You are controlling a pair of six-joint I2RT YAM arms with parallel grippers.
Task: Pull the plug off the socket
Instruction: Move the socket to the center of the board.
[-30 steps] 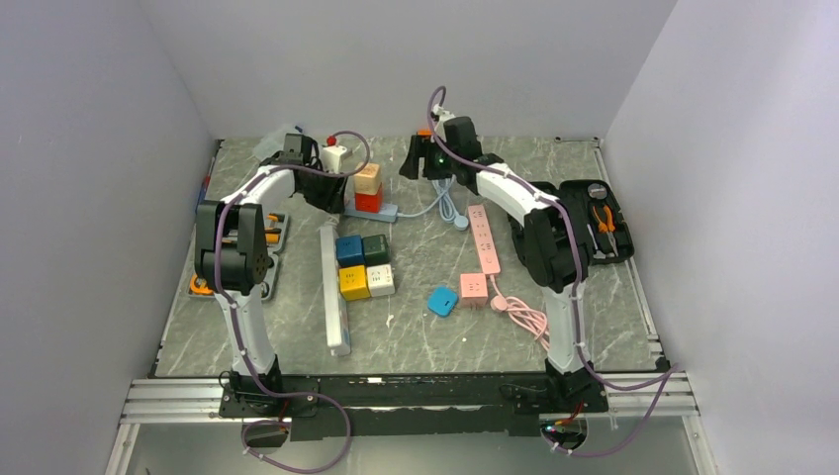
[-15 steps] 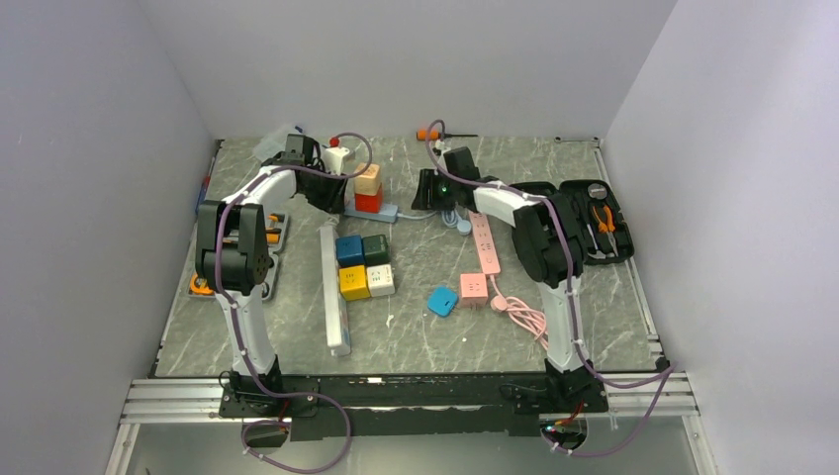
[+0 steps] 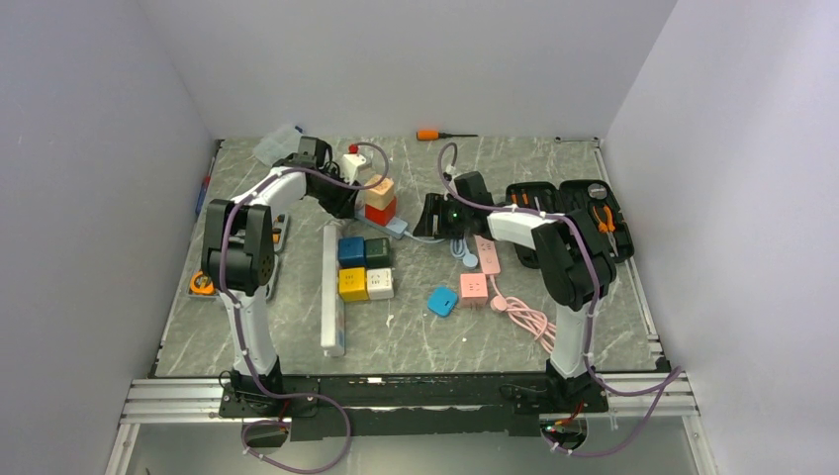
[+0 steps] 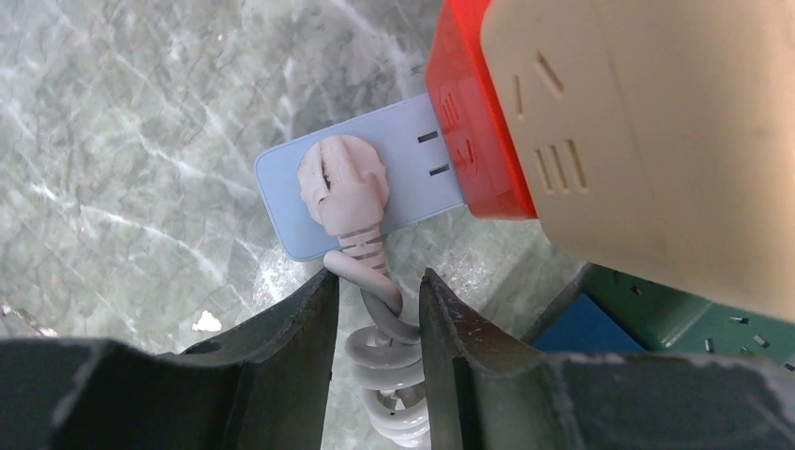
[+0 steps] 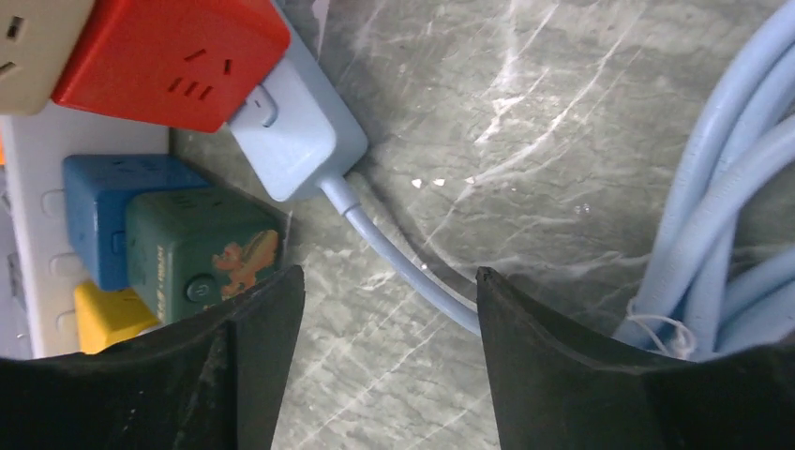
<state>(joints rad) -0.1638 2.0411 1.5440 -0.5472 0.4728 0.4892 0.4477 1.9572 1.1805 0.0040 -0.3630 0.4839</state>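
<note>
Pinkish ribbed plug [image 4: 342, 183] sat in the blue power strip [image 4: 281, 202]. Left gripper [image 4: 377, 279] flanked its cord [image 4: 384, 356], grip unclear; right gripper [image 5: 389, 272] gaped.

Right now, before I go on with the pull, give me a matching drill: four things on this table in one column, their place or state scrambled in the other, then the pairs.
Things:
1. pale plug
2. orange-handled screwdriver
3. green cube
4. right gripper

Place or state:
A. at the far edge of the table
B. open, over the light blue cable
C. seated in the light blue strip
D. beside the blue cube, in the block of four

Pairs: 1-C, 2-A, 3-D, 4-B
</note>
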